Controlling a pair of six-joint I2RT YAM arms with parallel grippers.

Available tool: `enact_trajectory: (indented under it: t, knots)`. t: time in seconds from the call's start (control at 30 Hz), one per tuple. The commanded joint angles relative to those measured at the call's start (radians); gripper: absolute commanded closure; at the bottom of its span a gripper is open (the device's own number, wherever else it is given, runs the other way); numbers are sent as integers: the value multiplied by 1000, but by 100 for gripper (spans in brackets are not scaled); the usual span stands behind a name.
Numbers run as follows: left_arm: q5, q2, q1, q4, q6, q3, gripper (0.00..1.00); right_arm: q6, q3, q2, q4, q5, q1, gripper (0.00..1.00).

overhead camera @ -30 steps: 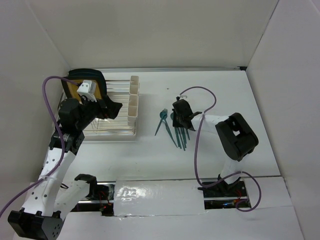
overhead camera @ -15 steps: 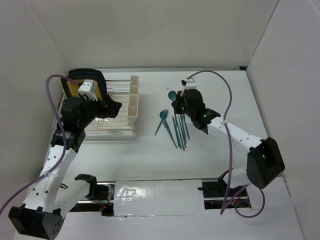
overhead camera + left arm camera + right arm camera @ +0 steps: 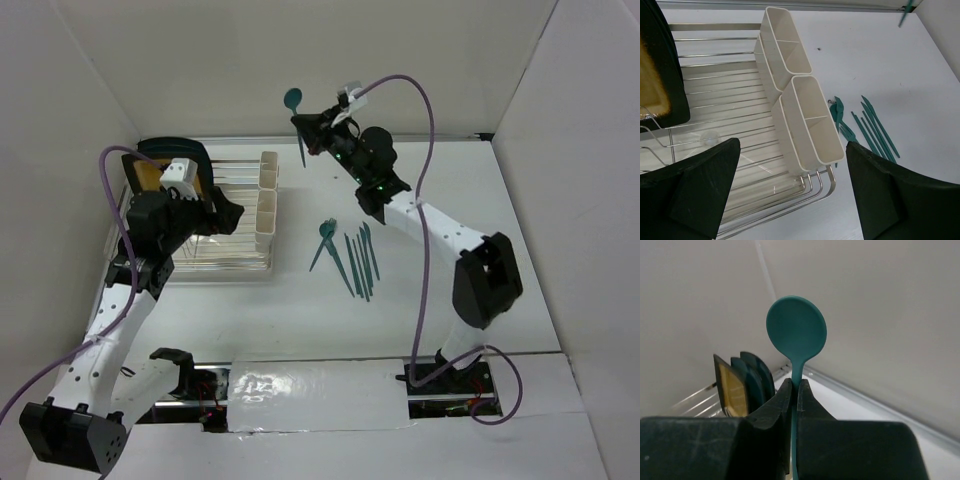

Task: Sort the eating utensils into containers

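The right hand (image 3: pixel 794 387) pinches a spoon (image 3: pixel 796 327) by its handle, high above the table (image 3: pixel 520 230), right of the cups (image 3: pixel 267 215). It could swivel in that thin grip and miss them. The left hand (image 3: pixel 795 192) is spread.

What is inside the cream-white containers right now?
No utensil shows in any compartment of the containers: only bare cream walls. Their near walls cover the bottoms, so those cannot be seen.
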Motion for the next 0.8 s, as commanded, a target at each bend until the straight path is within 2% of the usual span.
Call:
enact_trajectory:
  t: [0.0,0.37,0.63,0.77]
  knots:
    - [24,1,8,43,27,12,0,4,140,113,211,-65,10,100]
    - [-5,1,11,46,44,9,0,56,547,548,288,-217,-4,100]
    - [-13,13,29,51,48,3,0,87,602,720,361,-251,-19,100]
    - [-5,27,28,48,51,10,0,122,581,737,409,-273,-34,100]
